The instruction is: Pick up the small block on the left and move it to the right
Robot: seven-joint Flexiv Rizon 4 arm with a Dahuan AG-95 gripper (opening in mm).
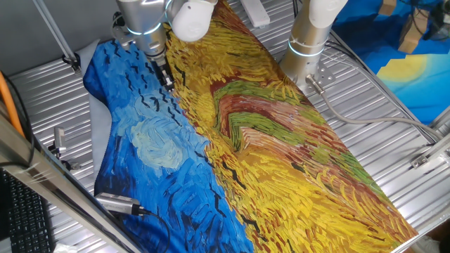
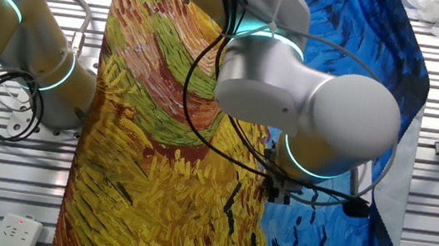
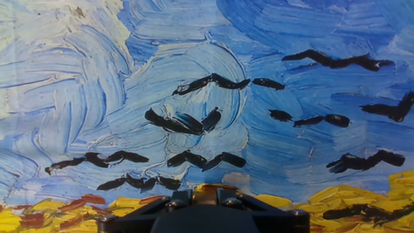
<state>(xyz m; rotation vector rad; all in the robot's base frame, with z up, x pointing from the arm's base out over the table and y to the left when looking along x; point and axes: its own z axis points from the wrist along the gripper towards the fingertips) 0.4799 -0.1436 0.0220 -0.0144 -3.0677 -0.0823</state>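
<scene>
In the hand view my gripper (image 3: pixel 207 191) fills the bottom edge, its two dark fingers close together. A small tan block (image 3: pixel 207 188) shows in the narrow gap between them, mostly hidden by the hand. Below lies the blue part of a painted cloth (image 3: pixel 213 84) with black bird strokes. In one fixed view the gripper (image 1: pixel 168 81) hangs just over the cloth's far left, near where blue meets yellow. In the other fixed view the arm's big wrist covers most of the gripper (image 2: pixel 276 189). No block lies loose on the cloth.
The painted cloth (image 1: pixel 281 140) covers most of the slatted metal table. A second arm's base (image 1: pixel 309 35) stands at the far edge. A silver camera stands at the cloth's near left, a keyboard (image 1: pixel 24 218) beside it, and a white power strip (image 2: pixel 17 233) beyond the cloth's far edge.
</scene>
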